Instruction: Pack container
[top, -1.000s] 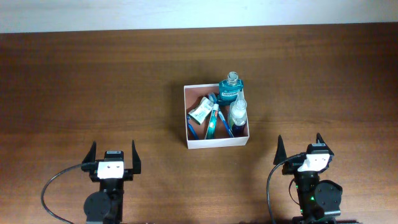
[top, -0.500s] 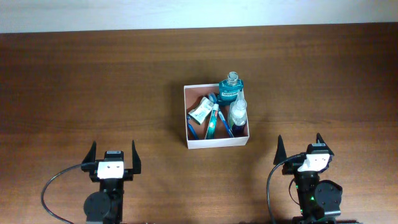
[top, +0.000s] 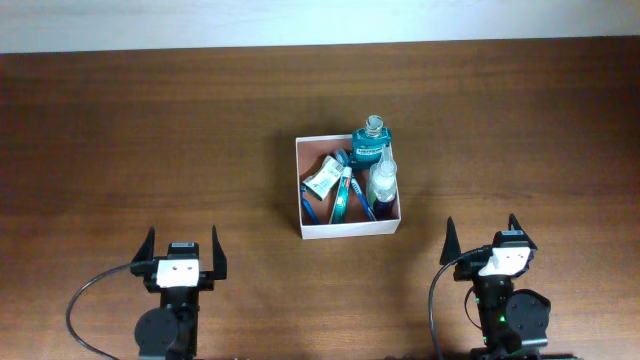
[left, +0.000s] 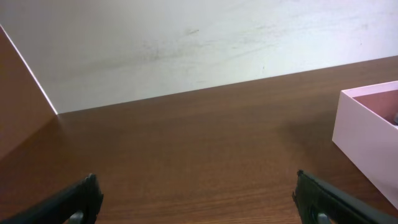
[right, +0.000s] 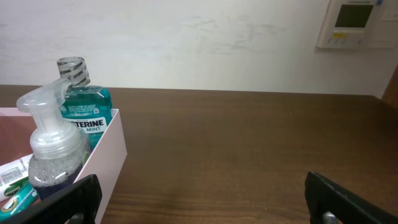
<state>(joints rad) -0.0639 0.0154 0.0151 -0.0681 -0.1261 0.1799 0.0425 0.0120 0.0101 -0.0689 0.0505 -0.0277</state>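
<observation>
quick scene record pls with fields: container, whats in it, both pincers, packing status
container: square, white walls, on table
contents: mouthwash bottle, clear pump bottle, small tube, toothbrush
left pincer: open, empty, apart from container
right pincer: open, empty, apart from container
packing: items already inside

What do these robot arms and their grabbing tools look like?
Both arms are black. The left tool and right tool each have two pointed black fingers on a white block. A black cable loops beside each arm; a small green light glows on the right one.
</observation>
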